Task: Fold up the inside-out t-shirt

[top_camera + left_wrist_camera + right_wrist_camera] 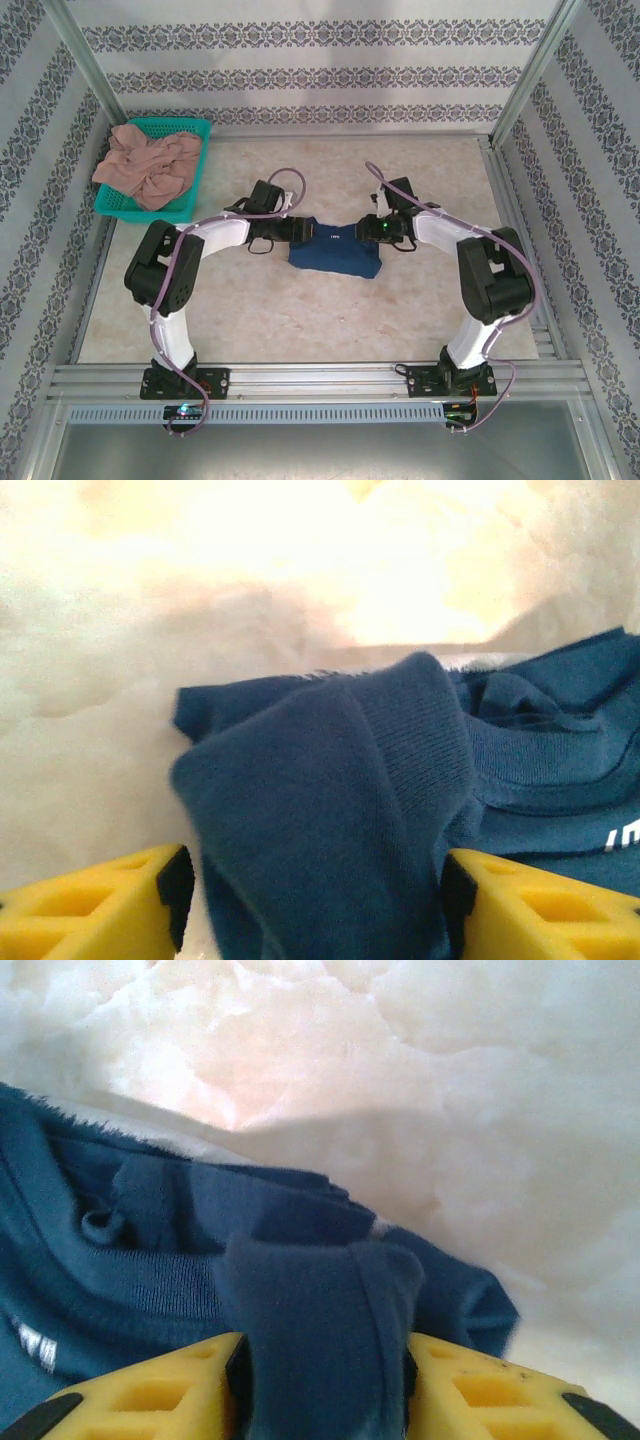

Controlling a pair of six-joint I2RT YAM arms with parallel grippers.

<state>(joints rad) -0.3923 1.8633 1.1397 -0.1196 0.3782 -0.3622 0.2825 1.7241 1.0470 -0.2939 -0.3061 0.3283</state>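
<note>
Left hand (315, 910) is gaping around a shirt (335, 255) fold, right hand (325, 1390) hugging another, clamp unclear, likely flattening it on counter (300, 320).

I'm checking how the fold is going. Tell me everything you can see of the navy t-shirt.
The navy t-shirt is soft dark-blue knit with a ribbed collar and a bit of white print showing. It lies bunched into a compact, roughly rectangular bundle on the table. A raised fold stands between the fingers of the left gripper at one end, and another between those of the right gripper at the other. Whether either is pinching the cloth is unclear.
</note>
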